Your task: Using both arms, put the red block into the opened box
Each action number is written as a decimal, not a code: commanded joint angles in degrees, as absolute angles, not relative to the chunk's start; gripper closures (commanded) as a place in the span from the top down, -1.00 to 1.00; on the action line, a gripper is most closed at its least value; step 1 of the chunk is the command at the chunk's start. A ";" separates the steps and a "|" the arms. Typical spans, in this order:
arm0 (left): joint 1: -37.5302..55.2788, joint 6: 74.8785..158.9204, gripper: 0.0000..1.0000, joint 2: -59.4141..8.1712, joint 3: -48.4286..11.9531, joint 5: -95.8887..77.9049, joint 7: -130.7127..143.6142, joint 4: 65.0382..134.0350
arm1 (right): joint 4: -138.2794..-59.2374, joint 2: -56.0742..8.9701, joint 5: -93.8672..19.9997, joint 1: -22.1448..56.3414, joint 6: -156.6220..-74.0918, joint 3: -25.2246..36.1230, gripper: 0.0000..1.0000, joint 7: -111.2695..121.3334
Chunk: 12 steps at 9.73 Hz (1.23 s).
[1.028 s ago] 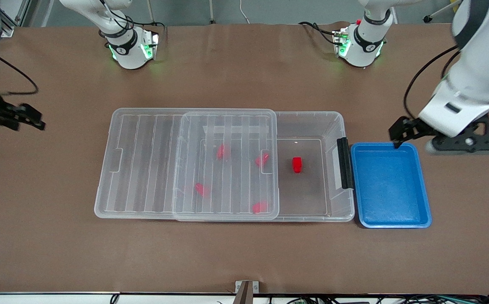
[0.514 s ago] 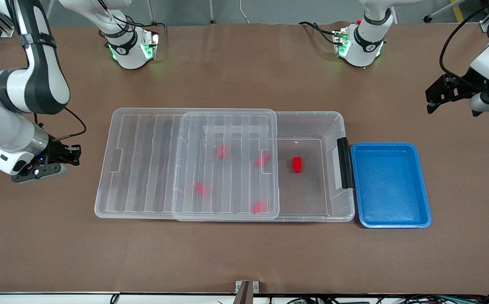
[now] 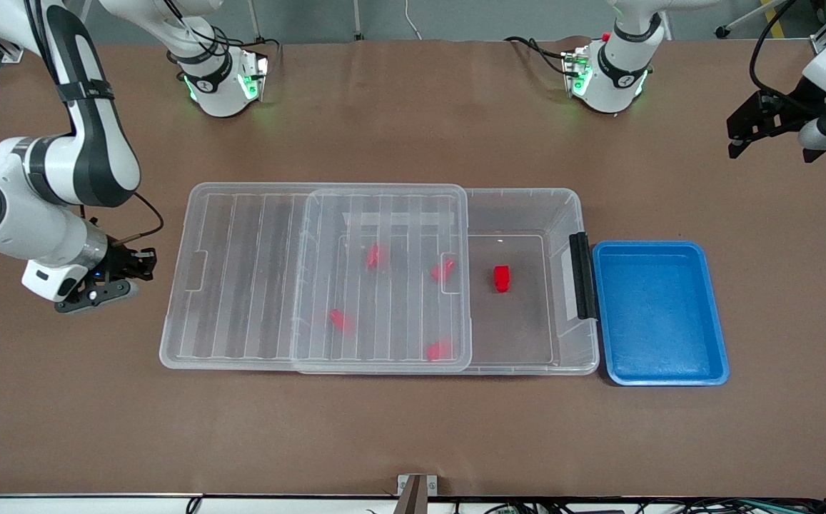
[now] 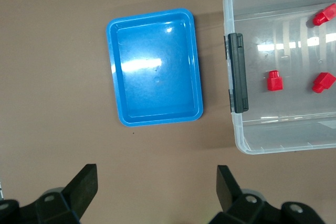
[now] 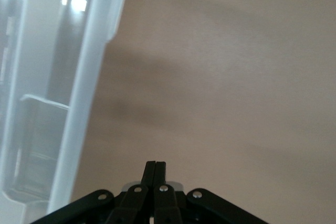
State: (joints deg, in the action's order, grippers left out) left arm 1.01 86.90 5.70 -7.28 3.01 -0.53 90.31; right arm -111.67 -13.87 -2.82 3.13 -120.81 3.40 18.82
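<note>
The opened box (image 3: 575, 208) is a clear bin with a black end handle (image 3: 582, 275). Its ribbed lid (image 3: 241, 278) is slid toward the right arm's end. A red block (image 3: 502, 278) lies in the uncovered part, seen also as the red block (image 4: 273, 81) in the left wrist view. Several more red pieces (image 3: 443, 270) show through the lid. My right gripper (image 3: 143, 261) is shut on nothing, low beside the lid's outer end; in its wrist view the right gripper (image 5: 155, 167) faces bare table. My left gripper (image 3: 737, 139) hangs open over bare table at the left arm's end.
A blue tray (image 3: 659, 314) with nothing in it stands against the box's handle end; it appears as the blue tray (image 4: 155, 66) in the left wrist view. The lid's edge (image 5: 84, 103) runs beside the right gripper. Brown table surrounds everything.
The right arm swung in from the table's edge to the lid's outer end, and its gripper shut. The left gripper lifted away from the blue tray toward the bases.
</note>
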 commanded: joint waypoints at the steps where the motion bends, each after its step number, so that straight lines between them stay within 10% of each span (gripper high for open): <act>1: 1.23 86.57 1.00 5.63 -7.03 1.50 -0.79 92.37 | -112.15 -14.59 -6.84 3.51 -120.68 1.94 -1.00 19.69; 12: 1.14 86.40 1.00 4.92 -6.94 0.09 3.08 92.46 | -108.99 -17.22 -13.27 11.33 -118.65 0.88 -1.00 11.62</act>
